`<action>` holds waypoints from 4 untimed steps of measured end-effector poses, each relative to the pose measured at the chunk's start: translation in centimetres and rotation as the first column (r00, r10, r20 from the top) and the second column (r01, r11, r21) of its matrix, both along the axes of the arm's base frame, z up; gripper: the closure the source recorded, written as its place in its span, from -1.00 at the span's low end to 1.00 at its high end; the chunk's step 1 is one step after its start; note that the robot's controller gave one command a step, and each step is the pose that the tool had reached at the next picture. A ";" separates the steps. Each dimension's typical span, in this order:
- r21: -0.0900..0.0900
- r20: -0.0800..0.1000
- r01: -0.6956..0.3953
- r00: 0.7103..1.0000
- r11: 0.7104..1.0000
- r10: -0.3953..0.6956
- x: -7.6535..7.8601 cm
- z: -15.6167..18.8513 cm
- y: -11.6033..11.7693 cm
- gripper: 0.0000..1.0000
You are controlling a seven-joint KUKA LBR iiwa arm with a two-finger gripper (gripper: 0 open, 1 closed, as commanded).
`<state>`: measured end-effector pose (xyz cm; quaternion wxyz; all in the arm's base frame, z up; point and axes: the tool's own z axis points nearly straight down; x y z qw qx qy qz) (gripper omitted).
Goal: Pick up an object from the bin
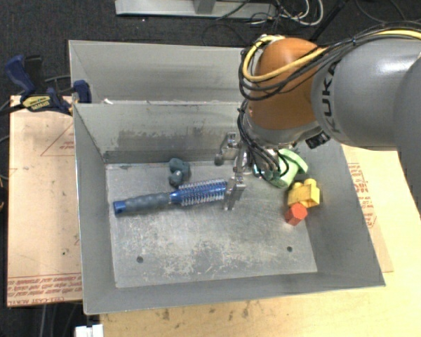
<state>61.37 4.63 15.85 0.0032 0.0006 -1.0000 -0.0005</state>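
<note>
Approach step: fingers [235, 192] low at the bristle end of the blue brush [170, 198] lying mid-bin [196, 258], opening can't be told, no hold visible; next probably means straddling the bristles, closing, then lifting straight.

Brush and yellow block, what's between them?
The claw, at the brush's bristle end, then bare bin floor up to the yellow block, in the camera view.
</note>
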 end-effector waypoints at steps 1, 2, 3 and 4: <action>0.000 0.011 -0.244 0.970 0.970 0.244 2.5 -8.4 0.7 -1.00; -0.001 0.018 -0.243 0.970 0.970 0.243 2.7 -8.1 0.7 1.00; -0.002 0.017 -0.178 0.984 0.984 0.178 1.3 10.0 0.8 1.00; -0.001 0.005 -0.469 0.883 0.883 0.469 -1.6 9.8 -1.2 1.00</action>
